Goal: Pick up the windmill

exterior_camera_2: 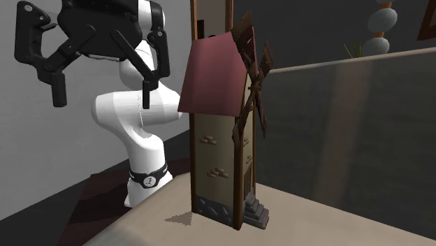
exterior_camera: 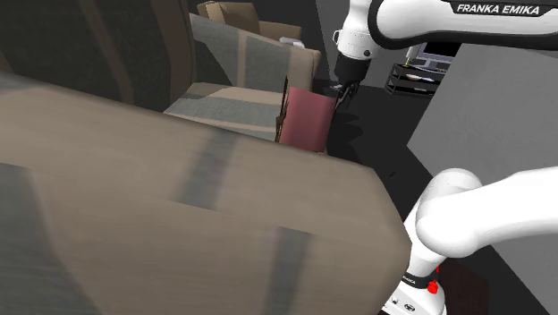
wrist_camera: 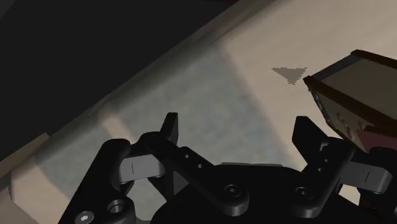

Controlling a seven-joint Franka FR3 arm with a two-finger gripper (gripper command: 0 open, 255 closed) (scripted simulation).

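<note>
You had beige cushioned furniture with broad grey stripes (exterior_camera: 224,94) across the shoulder view, a plain grey wall (exterior_camera: 501,116) on its right, dark floor (exterior_camera: 376,143) between them, and stacked rounded grey stones (exterior_camera_2: 381,24) high in the second exterior view.

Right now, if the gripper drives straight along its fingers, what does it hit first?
Probably the striped beige surface; the windmill stands beside that line, outside the open gripper. Depth unclear.
</note>
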